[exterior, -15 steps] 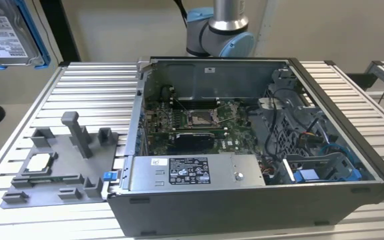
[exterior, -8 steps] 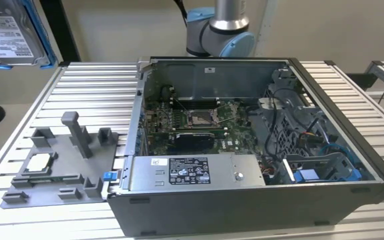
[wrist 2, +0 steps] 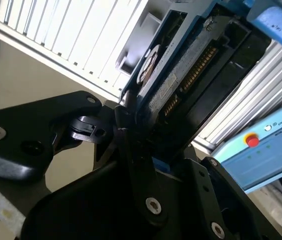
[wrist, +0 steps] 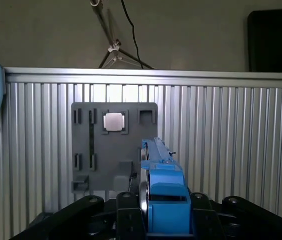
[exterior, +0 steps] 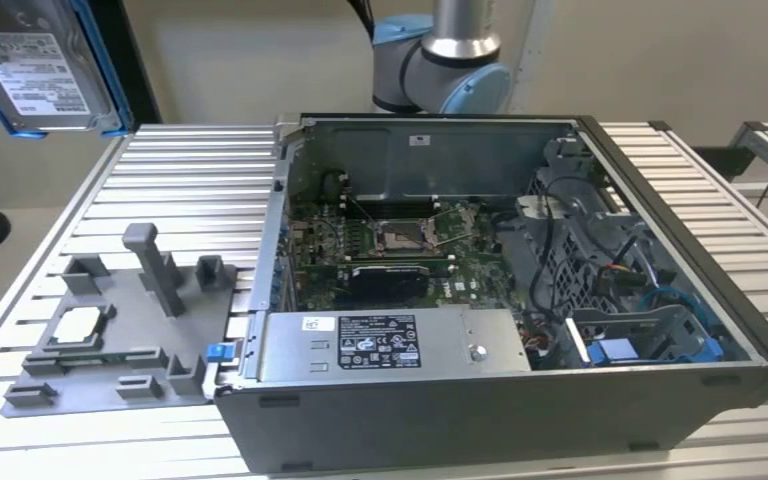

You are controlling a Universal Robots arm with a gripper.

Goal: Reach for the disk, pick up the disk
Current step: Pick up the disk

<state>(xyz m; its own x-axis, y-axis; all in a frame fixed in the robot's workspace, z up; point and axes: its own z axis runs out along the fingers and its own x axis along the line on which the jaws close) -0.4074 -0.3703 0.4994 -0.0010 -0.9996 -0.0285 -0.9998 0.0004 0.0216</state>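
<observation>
Slatted aluminium table (exterior: 704,170): open computer case (exterior: 491,400) on it, grey fixture plate (exterior: 104,370) beside case at exterior view's left.

Disk (exterior: 44,70): aloft, well above table, upper corner on exterior view's left, label facing camera, tilted slightly.

Gripper (wrist: 163,200): jaws clenched on disk, black fingers (wrist: 127,207) flanking blue frame, disk edge-on in first wrist view.

Small square chip (wrist: 114,121) seated in plate, untouched.

Judgement: pick-up essentially done. A good hold needs even squeeze and disk well seated between fingers. Slow motion limits slip.
</observation>
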